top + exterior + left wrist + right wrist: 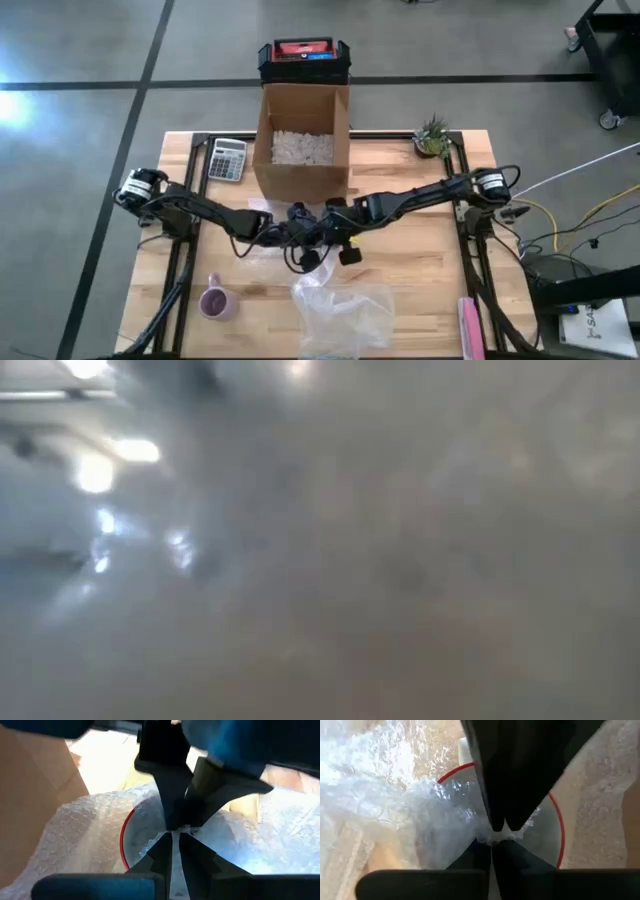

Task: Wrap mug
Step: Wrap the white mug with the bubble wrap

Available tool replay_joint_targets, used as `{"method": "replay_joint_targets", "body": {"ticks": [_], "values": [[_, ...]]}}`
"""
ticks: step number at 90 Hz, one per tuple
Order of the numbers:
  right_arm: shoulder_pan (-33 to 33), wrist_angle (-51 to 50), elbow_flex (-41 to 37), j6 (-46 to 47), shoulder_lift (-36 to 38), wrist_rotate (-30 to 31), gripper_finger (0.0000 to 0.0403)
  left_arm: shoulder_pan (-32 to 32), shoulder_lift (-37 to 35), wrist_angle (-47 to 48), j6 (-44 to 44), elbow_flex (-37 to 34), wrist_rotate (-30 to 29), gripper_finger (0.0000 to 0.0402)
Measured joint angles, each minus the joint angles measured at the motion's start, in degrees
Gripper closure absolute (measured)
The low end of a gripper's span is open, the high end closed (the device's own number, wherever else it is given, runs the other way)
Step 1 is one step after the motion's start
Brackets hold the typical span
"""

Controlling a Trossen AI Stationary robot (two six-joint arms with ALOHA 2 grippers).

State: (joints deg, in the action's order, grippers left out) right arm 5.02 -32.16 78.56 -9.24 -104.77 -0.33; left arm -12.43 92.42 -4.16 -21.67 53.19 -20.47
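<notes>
The wooden desk (420, 270) carries an open cardboard box (300, 140) at its far middle, with white packing fill inside. Both dark arms reach in from the sides and meet just in front of that box. Nearer the front edge lies a loose sheet of clear bubble wrap (340, 315), and to its left a pink mug (216, 302) stands apart from everything. A calculator (227, 158) sits left of the box and a small potted plant (433, 137) at the far right corner.

The left gripper (172, 832) and the right gripper (497, 835) point at each other tip to tip, each with its jaws clenched on the same bunched fold of bubble wrap. Under that fold, in both wrist views, sits a red-rimmed mug (555, 827), its mouth partly veiled by the plastic, between the two grippers and close to the box front.

The low view is fogged over by wrap against the lens.
</notes>
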Motion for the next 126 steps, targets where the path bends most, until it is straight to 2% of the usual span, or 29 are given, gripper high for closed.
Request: {"method": "replay_joint_targets", "body": {"ticks": [61, 100, 126], "values": [[-0.04, 1.13, 0.60, 0.22, 0.43, 0.24, 0.0403, -0.02, -0.44, -0.38, -0.24, -0.06, 0.04, 0.0380], [-0.07, 4.83, 0.23, 0.22, -3.90, 0.27, 0.0403, -0.14, -0.66, -0.16, -0.33, -0.17, 0.48, 0.0380], [0.35, -4.66, 4.34, 0.27, -0.91, 0.27, 0.0403, -0.11, -0.84, -1.40, 0.09, 0.22, 0.44, 0.0380]]}}
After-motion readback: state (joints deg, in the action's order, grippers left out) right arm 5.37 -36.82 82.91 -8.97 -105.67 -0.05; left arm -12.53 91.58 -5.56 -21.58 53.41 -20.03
